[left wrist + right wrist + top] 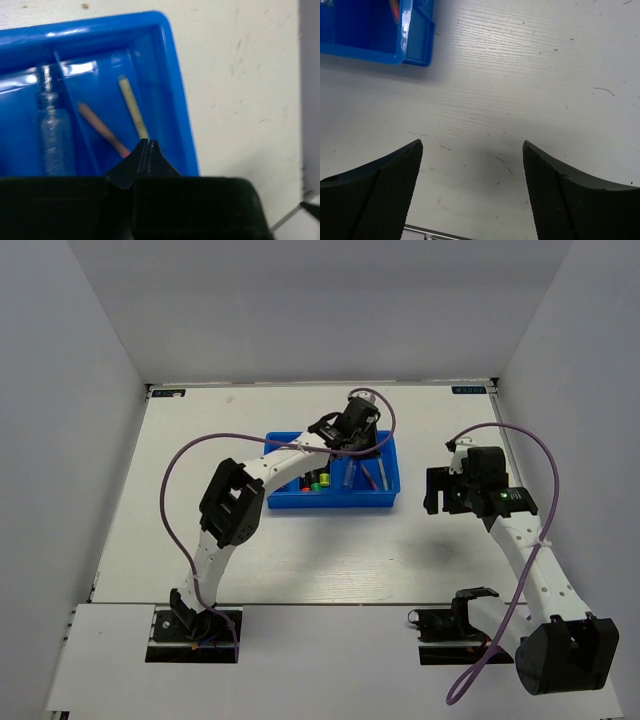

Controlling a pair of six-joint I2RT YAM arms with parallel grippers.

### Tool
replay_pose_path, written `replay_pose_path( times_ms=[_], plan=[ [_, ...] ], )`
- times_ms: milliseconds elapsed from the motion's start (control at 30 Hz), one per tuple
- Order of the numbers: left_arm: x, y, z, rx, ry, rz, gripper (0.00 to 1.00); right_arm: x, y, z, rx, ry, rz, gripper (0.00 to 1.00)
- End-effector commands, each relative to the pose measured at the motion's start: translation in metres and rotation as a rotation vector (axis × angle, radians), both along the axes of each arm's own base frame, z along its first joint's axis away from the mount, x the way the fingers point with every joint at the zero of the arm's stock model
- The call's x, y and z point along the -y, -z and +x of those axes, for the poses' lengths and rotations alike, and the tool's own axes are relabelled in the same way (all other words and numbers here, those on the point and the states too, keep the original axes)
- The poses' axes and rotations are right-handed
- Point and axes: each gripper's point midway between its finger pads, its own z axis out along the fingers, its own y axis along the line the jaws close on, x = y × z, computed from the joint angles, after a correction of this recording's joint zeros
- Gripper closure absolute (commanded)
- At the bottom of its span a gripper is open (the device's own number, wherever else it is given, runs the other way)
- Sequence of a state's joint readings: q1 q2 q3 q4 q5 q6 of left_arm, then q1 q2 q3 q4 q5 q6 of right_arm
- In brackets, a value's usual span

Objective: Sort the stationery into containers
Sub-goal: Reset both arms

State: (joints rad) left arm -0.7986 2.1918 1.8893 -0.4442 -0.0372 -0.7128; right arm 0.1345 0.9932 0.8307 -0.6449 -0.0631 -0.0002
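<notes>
White scuffed counter (520,75), plain grey walls (320,310) on three sides; left fingers (137,165) pressed together over blue tray (176,115), right fingers (380,175) spread above counter near its corner.

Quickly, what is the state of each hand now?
Left hand: closed over the tray; whether it pinches the pale stick is unclear.
Right hand: open, empty.

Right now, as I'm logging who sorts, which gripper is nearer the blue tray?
Left. The left gripper is over the blue tray, at its right end; the right gripper hangs over the table beyond it.
</notes>
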Motion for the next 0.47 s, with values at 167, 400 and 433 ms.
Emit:
replay_pose_path(
  times_ms=[167,400,433],
  plan=[
    [-0.068,-0.089,-0.075,0.27,0.072,0.182,0.19,-0.006,-0.01,0.005,0.069,-0.038,0.03,0.1],
    [-0.209,-0.055,-0.154,0.26,0.007,0.355,0.0,-0.009,-0.01,0.007,0.063,-0.015,0.064,0.1],
    [-0.228,-0.075,-0.157,0.296,-0.034,0.302,0.0,-0.011,-0.011,0.008,0.067,-0.026,0.064,0.1]
  ],
)
